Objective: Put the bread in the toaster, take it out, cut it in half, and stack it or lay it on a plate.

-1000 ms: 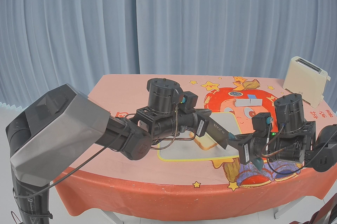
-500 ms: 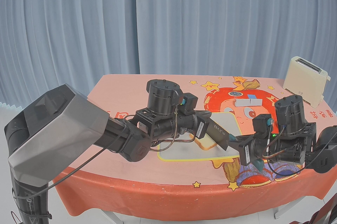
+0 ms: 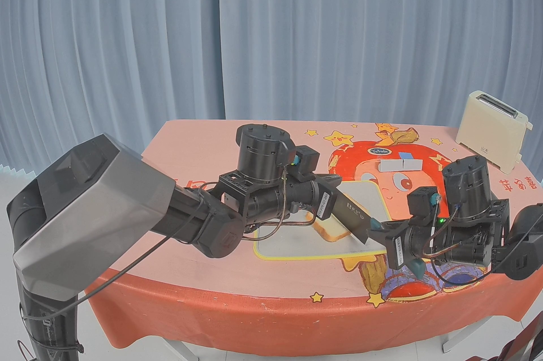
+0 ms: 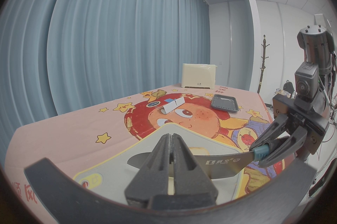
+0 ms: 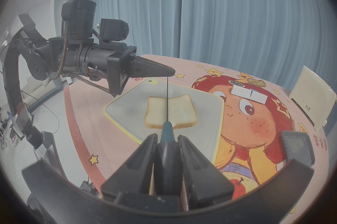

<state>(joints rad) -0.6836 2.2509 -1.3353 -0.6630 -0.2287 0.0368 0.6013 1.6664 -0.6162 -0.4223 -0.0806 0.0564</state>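
Observation:
A slice of bread [image 3: 334, 233] [image 5: 179, 112] lies flat on the white cutting board [image 3: 283, 249] [image 5: 130, 109]. The knife [image 3: 352, 214] [image 4: 217, 165] is blade-down across the middle of the slice, pressed down into it. My right gripper [image 3: 378, 226] [image 5: 166, 138] is shut on the knife's teal handle [image 5: 167, 129]. My left gripper [image 3: 338, 193] [image 4: 172, 140] [image 5: 170, 72] is shut, with its tip against the upper part of the blade. The cream toaster [image 3: 493, 130] [image 4: 198, 75] stands at the table's far right.
A black plate [image 4: 224, 102] [image 5: 296, 145] sits on the tablecloth to the right of the board, toward the toaster. Two small white and blue tags [image 3: 400, 164] lie beyond the board. The table's front edge [image 3: 294, 317] is close below the board.
The right gripper and knife have eased slightly down and to the right. The left gripper has stayed against the blade, and the bread has not moved.

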